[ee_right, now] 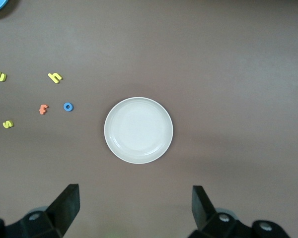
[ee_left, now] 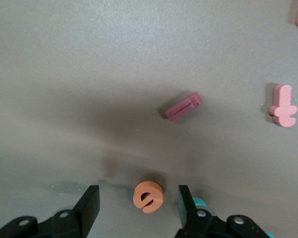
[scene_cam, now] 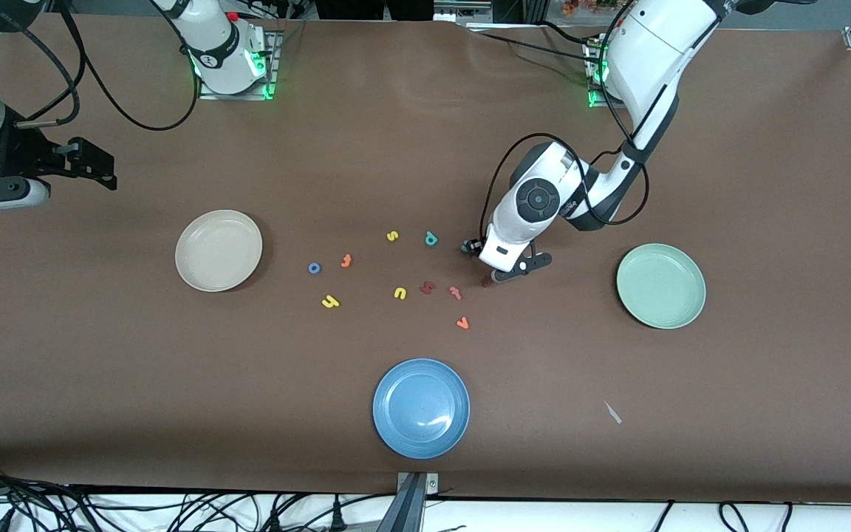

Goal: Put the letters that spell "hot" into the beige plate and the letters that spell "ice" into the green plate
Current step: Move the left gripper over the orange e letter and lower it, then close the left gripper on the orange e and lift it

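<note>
My left gripper [scene_cam: 496,267] [ee_left: 139,206] is low over the table and open, its fingers on either side of the orange "e" [ee_left: 148,196] without touching it. The teal "c" [ee_left: 199,202] [scene_cam: 466,247] lies just outside one finger. The dark red "i" [ee_left: 184,106] [scene_cam: 486,281] is close by. The blue "o" [scene_cam: 314,268] [ee_right: 68,106], orange "t" [scene_cam: 346,260] and yellow "h" [scene_cam: 330,301] lie beside the empty beige plate [scene_cam: 219,250] [ee_right: 138,130]. The green plate [scene_cam: 660,285] is empty. My right gripper [scene_cam: 97,166] [ee_right: 134,208] waits open, high up at its end of the table.
A blue plate [scene_cam: 421,407] sits nearest the front camera. Spare letters lie mid-table: yellow "s" [scene_cam: 392,236], yellow "u" [scene_cam: 400,293], teal "p" [scene_cam: 431,238], a wider dark red letter [scene_cam: 428,287], a pink "t" [scene_cam: 456,292] [ee_left: 283,105] and another orange letter [scene_cam: 462,322].
</note>
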### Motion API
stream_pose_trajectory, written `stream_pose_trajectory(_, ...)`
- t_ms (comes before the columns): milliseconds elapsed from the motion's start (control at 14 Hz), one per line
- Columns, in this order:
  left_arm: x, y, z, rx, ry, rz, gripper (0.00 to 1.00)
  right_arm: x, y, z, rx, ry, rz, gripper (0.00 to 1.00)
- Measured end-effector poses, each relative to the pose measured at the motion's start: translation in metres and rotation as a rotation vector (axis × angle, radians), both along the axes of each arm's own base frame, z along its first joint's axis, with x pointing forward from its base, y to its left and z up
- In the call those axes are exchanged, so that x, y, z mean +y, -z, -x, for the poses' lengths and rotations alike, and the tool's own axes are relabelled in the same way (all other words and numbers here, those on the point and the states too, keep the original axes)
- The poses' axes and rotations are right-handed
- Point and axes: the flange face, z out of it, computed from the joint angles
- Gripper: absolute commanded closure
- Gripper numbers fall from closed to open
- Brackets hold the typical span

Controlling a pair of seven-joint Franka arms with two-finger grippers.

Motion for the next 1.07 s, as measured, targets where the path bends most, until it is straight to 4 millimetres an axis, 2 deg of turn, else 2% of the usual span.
stream_pose_trajectory(143,0.0004,0.0043,0.0010,0.007,-0.004,-0.003,0.32,0.0000,0.0000,0.0000,0.000,0.000,0.000,0.00)
stream_pose_trajectory(286,0.0005,0.0089,0.0017,0.011,-0.008,-0.002,0.41,0.0000,-0.0004,-0.0006,-0.005,0.000,0.000,0.00)
stream_pose_trajectory(429,0.0004,0.0117,0.0021,0.012,-0.012,-0.002,0.46,0.0001,-0.0022,-0.0029,-0.026,0.000,-0.002,0.00)
stream_pose_trajectory(643,-0.0018,0.0107,0.0030,0.012,-0.016,-0.003,0.64,0.0003,-0.0031,-0.0040,-0.036,0.000,-0.003,0.00)
stream_pose_trajectory(857,-0.0058,0.0088,0.0039,0.010,-0.023,-0.002,0.73,-0.0005,-0.0031,-0.0040,-0.036,0.001,-0.003,0.00)
stream_pose_trajectory(1000,-0.0067,0.0074,0.0038,0.008,-0.023,-0.001,0.85,-0.0039,-0.0030,-0.0042,-0.035,0.007,-0.002,0.00)
stream_pose_trajectory(1071,-0.0068,0.0076,0.0039,0.008,-0.023,-0.002,0.86,-0.0073,-0.0029,-0.0043,-0.035,0.013,-0.002,0.00)
